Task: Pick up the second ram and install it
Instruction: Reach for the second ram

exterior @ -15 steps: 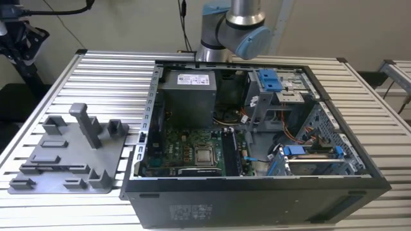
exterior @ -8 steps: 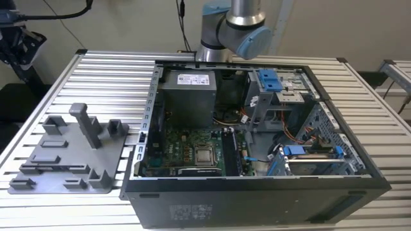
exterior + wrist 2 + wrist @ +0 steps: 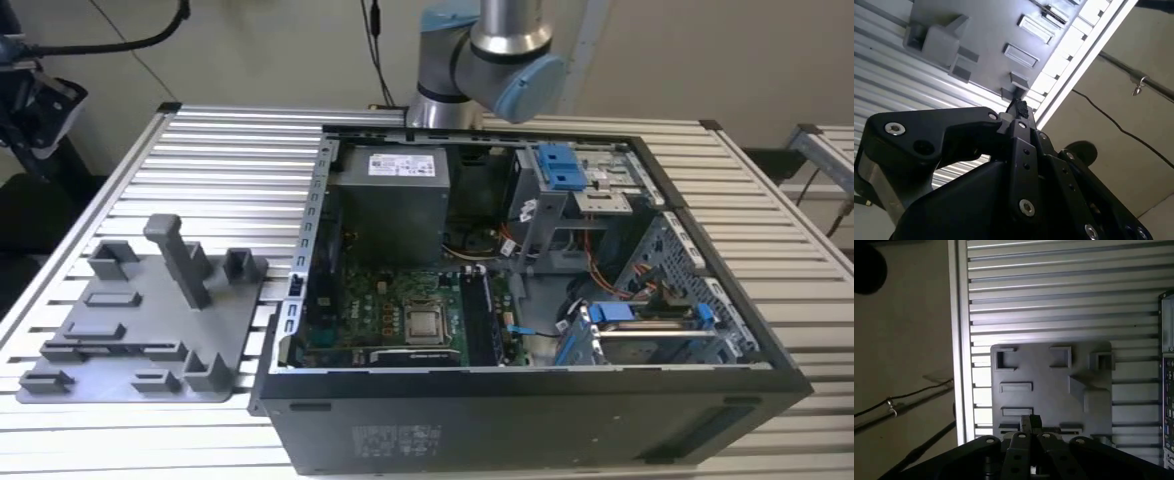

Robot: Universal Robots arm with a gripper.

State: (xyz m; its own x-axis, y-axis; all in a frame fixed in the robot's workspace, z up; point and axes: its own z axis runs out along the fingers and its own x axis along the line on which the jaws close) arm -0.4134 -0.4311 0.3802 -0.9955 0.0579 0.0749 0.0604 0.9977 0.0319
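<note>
The second ram sits edge-on, a narrow dark strip in the long slot of the grey fixture on the tabletop beside the open computer case, while my gripper hangs above it, fingertips drawn together on nothing

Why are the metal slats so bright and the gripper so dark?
First wrist view: light glares off the table slats. Second wrist view: the gripper looks nearly black against the bright table edge. Exterior view: the computer case is shaded inside.
</note>
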